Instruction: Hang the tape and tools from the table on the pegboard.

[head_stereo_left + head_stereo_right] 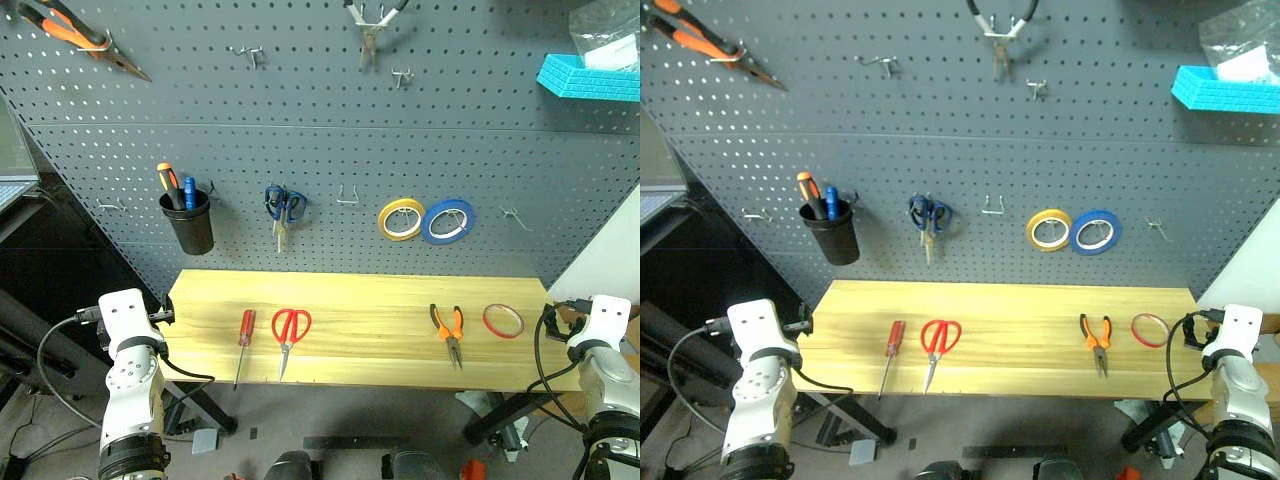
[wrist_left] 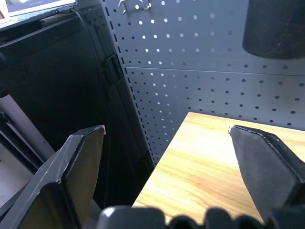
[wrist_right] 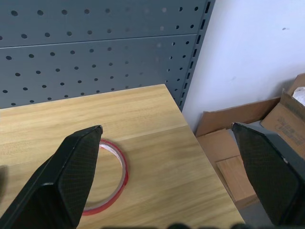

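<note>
On the pale wood table [image 1: 370,300] lie a slim red screwdriver [image 1: 243,340], red-looped scissors [image 1: 290,330], orange-and-black pliers [image 1: 449,332] and a thin red tape ring [image 1: 503,321]. Behind it stands the dark grey pegboard [image 1: 330,150]. My left gripper [image 2: 167,129] is open and empty at the table's left end, pointing at the corner. At the right end my right gripper [image 3: 167,128] is open too. The tape ring [image 3: 112,181] lies on the wood just past its left finger [image 3: 71,176], untouched.
On the pegboard hang a black cup [image 1: 188,222] with an orange screwdriver, blue-looped scissors [image 1: 284,205], a yellow roll [image 1: 401,219], a blue roll [image 1: 447,221], pliers [image 1: 75,35] and bare hooks [image 1: 347,195]. A blue tray [image 1: 590,78] sits upper right. Cardboard boxes [image 3: 257,138] lie beyond the table's right end.
</note>
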`<state>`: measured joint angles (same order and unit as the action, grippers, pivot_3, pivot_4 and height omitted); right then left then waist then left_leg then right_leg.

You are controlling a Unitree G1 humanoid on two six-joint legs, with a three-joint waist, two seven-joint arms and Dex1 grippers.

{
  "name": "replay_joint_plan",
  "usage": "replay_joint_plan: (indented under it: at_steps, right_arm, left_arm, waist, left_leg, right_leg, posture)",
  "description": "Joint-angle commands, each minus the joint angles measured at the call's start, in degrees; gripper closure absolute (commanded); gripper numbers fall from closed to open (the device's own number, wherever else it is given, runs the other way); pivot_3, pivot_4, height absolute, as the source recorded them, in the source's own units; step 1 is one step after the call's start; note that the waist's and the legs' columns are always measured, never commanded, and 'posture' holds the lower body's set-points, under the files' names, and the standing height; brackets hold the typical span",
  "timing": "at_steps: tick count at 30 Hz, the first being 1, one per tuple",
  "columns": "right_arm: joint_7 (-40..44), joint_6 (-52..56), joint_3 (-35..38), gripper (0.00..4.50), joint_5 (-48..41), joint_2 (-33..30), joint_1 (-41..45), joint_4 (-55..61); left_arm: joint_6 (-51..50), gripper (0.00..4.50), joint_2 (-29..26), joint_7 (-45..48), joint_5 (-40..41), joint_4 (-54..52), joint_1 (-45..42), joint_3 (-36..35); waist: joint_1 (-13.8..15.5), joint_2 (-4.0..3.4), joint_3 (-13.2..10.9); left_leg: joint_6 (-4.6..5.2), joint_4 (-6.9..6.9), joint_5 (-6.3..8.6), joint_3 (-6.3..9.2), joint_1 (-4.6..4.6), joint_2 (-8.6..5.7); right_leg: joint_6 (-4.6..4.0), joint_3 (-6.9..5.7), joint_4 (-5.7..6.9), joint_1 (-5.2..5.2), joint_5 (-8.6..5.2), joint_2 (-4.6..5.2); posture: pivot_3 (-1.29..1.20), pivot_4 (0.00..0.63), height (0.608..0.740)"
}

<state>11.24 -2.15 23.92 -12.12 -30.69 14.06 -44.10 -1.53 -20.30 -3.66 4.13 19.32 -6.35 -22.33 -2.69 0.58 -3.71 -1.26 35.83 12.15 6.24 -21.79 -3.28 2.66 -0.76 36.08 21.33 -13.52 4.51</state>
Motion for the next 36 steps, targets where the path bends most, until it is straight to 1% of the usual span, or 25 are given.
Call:
replay_joint_plan:
  at_steps: [1,5,8,11,13,15,20,24,27,28,31,32,36]
  right_arm:
    - [0.0,-1.4,0.61,0.0,-0.46,-0.2,0.16,2.03]
    - [1.46,-1.48,-0.84,0.0,0.41,-0.38,-0.55,2.97]
    - [5.0,-0.48,-3.78,0.0,1.14,-0.23,-1.77,6.68]
    - [8.08,2.79,-5.47,0.0,0.03,0.19,-2.6,11.68]
    - [9.48,4.82,-6.58,0.0,-0.04,0.1,-3.04,15.1]
    - [11.1,8.66,-8.14,0.0,0.25,-0.64,-1.85,17.22]
    - [13.98,16.23,-10.63,0.0,1.23,-3.26,2.96,17.17]
    - [15.89,21.3,-14.41,0.0,4.48,-5.88,8.42,11.4]
    - [17.74,22.51,-16.68,0.0,6.68,-6.85,15.38,0.34]
    - [18.09,22.16,-17.21,0.0,7.29,-6.87,17.24,-2.63]
    - [19.87,20.84,-19.01,0.0,9.22,-6.62,22.24,-11.43]
    - [20.69,20.28,-19.8,0.0,9.91,-6.64,23.4,-13.56]
    - [23.15,18.73,-22.06,0.0,12.3,-6.72,26.91,-20.15]
  left_arm:
    - [2.55,0.02,-1.46,0.61,-1.24,-0.78,-0.64,0.87]
    - [1.65,0.02,-1.5,1.35,-1.03,-1.28,-0.35,1.21]
    - [0.64,0.02,-1.16,4.25,-0.68,-4.51,0.87,3.03]
    - [-0.99,0.02,-0.47,7.16,-0.31,-8.72,1.66,5.75]
    - [-3.46,0.02,0.05,9.45,1.23,-11.48,1.48,7.16]
    - [-8.86,0.02,1.07,12.81,3.26,-14.43,-0.06,10.19]
    - [-15.78,0.02,1.01,18.93,3.25,-20.13,-2.92,17.2]
    - [-22.07,0.02,0.13,25.33,3.72,-24.42,-4.68,23.49]
    - [-23.82,0.02,-1.84,32.6,3.44,-26.55,-7.48,29.28]
    - [-24.92,0.02,-2.39,34.19,3.83,-26.99,-8.24,30.2]
    - [-28.8,0.02,-1.13,35.38,5.61,-27.16,-11.47,30.5]
    - [-29.55,0.02,-0.86,35.75,5.97,-27.32,-12.38,30.58]
    - [-31.91,0.02,-1.03,38.24,6.79,-29.35,-14.38,32.13]
  waist:
    - [0.01,0.0,0.0]
    - [0.02,0.0,0.0]
    - [-0.13,-0.01,0.0]
    - [-0.32,-0.01,-0.03]
    - [-0.42,-0.02,-0.1]
    - [-0.46,-0.04,-0.18]
    - [-0.59,-0.21,-1.32]
    - [-0.71,-0.27,-2.96]
    - [-0.89,-0.17,-4.48]
    - [-0.95,-0.09,-5.08]
    - [-1.07,-0.09,-6.18]
    - [-1.08,-0.05,-6.68]
    - [-1.08,0.08,-8.55]
  left_leg:
    - [0.0,0.0,0.0,-0.01,0.01,0.0]
    - [0.01,0.0,0.0,-0.03,0.02,0.02]
    - [0.01,-0.01,0.01,-0.07,0.01,0.04]
    - [0.03,0.0,0.02,-0.11,-0.01,0.05]
    - [0.03,0.02,0.02,-0.1,-0.01,0.05]
    - [0.03,0.03,0.03,-0.08,-0.02,0.06]
    - [0.03,0.1,0.02,-0.11,-0.03,0.04]
    - [0.05,0.09,0.02,-0.21,-0.09,0.07]
    - [0.09,0.01,0.04,-0.5,-0.14,0.14]
    - [0.09,0.02,0.04,-0.58,-0.2,0.16]
    - [0.1,0.04,0.03,-0.68,-0.55,0.25]
    - [0.11,0.05,0.04,-0.71,-0.79,0.26]
    - [0.16,0.11,0.06,-0.74,-1.05,0.25]
  right_leg:
    - [0.01,0.02,0.0,0.0,0.0,0.0]
    - [0.01,0.03,0.0,0.01,0.01,-0.01]
    - [0.01,0.05,0.0,0.04,0.01,-0.02]
    - [0.01,0.11,0.0,0.06,0.01,-0.03]
    - [0.01,0.11,0.0,0.05,0.01,-0.03]
    - [0.01,0.09,0.01,0.05,0.01,-0.03]
    - [0.01,0.11,0.03,0.04,0.01,-0.04]
    - [0.01,0.14,0.03,0.11,0.01,-0.08]
    - [0.0,0.15,0.02,0.2,-0.01,-0.16]
    - [-0.01,0.16,0.03,0.27,-0.01,-0.2]
    - [0.01,0.22,0.04,0.6,0.02,-0.22]
    - [0.31,0.24,0.06,0.83,0.2,-0.23]
    - [0.11,0.27,0.03,1.02,0.37,-0.23]
  posture:
    - [-0.05,0.0,0.74]
    - [-0.05,0.0,0.74]
    - [-0.07,0.007,0.74]
    - [-0.08,0.017,0.74]
    - [-0.09,0.033,0.74]
    - [-0.1,0.041,0.74]
    - [-0.13,0.095,0.74]
    - [-0.15,0.136,0.74]
    - [-0.15,0.17,0.74]
    - [-0.15,0.185,0.74]
    - [-0.14,0.212,0.74]
    - [-0.13,0.219,0.74]
    - [-0.11,0.256,0.74]
